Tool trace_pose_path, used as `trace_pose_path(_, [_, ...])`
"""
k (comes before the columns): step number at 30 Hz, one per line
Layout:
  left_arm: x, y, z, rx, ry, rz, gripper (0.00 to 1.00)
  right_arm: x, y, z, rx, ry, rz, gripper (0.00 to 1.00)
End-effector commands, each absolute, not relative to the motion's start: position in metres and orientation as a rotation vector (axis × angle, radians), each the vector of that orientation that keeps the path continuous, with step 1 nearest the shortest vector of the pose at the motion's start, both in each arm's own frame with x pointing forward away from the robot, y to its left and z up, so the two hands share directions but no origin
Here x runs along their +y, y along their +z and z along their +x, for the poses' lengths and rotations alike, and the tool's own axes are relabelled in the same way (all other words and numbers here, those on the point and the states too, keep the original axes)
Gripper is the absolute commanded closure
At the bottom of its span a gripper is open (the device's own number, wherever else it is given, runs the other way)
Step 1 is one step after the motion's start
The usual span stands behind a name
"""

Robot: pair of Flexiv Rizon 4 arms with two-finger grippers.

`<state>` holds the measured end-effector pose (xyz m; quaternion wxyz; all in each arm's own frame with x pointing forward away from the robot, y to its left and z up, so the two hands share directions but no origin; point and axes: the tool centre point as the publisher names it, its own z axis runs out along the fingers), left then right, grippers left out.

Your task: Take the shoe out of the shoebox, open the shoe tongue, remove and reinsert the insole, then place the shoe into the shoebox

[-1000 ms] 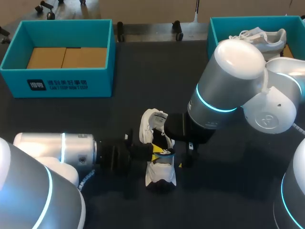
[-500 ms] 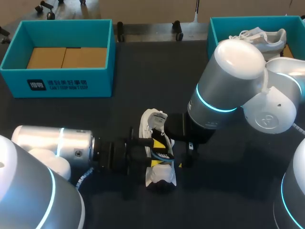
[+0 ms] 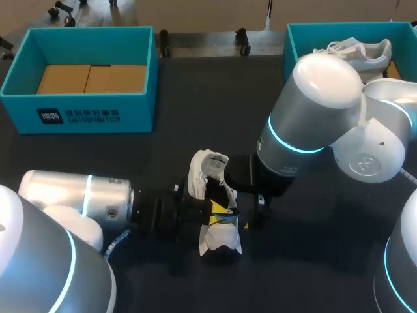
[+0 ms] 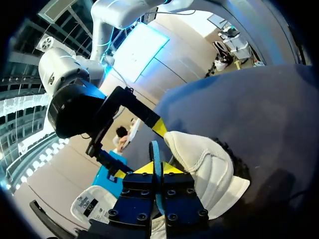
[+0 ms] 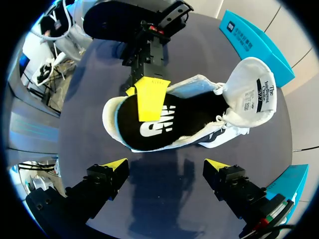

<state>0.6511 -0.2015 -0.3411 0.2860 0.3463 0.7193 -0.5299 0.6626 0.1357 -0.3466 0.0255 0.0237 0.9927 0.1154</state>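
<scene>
The white sneaker point(image 3: 220, 236) lay on its sole on the dark table point(image 3: 195, 98), well apart from both boxes. Its long axis ran away from the robot, with the toe end towards the far edge and the heel nearest the robot. The tongue point(image 5: 251, 92) was folded out and forward over the toe end, leaving the mouth wide open. Inside, the black insole point(image 5: 164, 124) lay along the length of the shoe, its heel end raised out by the left gripper.

The left gripper point(image 4: 160, 169) came in from the left with its tips clenched close together on the insole. One finger point(image 5: 149, 97) lay on the insole's upper face, and the other sat against its underside. A thin blue edge stood between the two tips, and the white heel bulged just beside them.

The right gripper point(image 5: 165, 167) hung above the table with its fingers spread wide and grasping nothing. The sneaker lay ahead of them, crosswise to the gap, touching neither tip.

A teal shoebox point(image 3: 85, 114) with bare cardboard in its bottom stood at the far left. A second teal shoebox point(image 3: 287, 52) at the far right held another white sneaker point(image 3: 361, 49)
</scene>
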Motion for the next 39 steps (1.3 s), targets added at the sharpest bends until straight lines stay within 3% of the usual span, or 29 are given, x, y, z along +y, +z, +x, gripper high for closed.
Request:
trace_pose_path(1, [-0.208, -0.351, 0.66, 1.923, -1.375, 0.915, 1.0, 0.136, -0.348, 0.661, 3.066, 0.357, 0.075, 0.0])
trace_pose_path(14, [-0.197, -0.351, 0.672, 1.943, -1.359, 0.854, 1.0, 0.136, -0.348, 0.661, 3.066, 0.357, 0.075, 0.0])
trace_pose_path(16, [-0.196, -0.346, 0.671, 1.942, -1.392, 0.842, 0.61, 0.136, -0.348, 0.661, 3.066, 0.357, 0.075, 0.0])
trace_pose_path(20, [-0.197, -0.339, 0.665, 1.942, -1.447, 0.837, 0.51, 0.136, -0.348, 0.661, 3.066, 0.357, 0.075, 0.0])
trace_pose_path(28, [-0.205, -0.327, 0.651, 1.945, -1.54, 0.85, 0.54, 0.136, -0.348, 0.661, 3.066, 0.357, 0.075, 0.0])
trace_pose_path(31, [-0.208, -0.327, 0.648, 1.95, -1.546, 0.858, 0.63, 0.136, -0.348, 0.661, 3.066, 0.357, 0.075, 0.0])
trace_pose_path(35, [-0.21, -0.329, 0.648, 1.956, -1.544, 0.869, 0.97, 0.136, -0.348, 0.661, 3.066, 0.357, 0.075, 0.0])
trace_pose_path(39, [-0.211, -0.333, 0.65, 1.979, -1.524, 0.88, 1.0, 0.136, -0.348, 0.661, 3.066, 0.357, 0.075, 0.0])
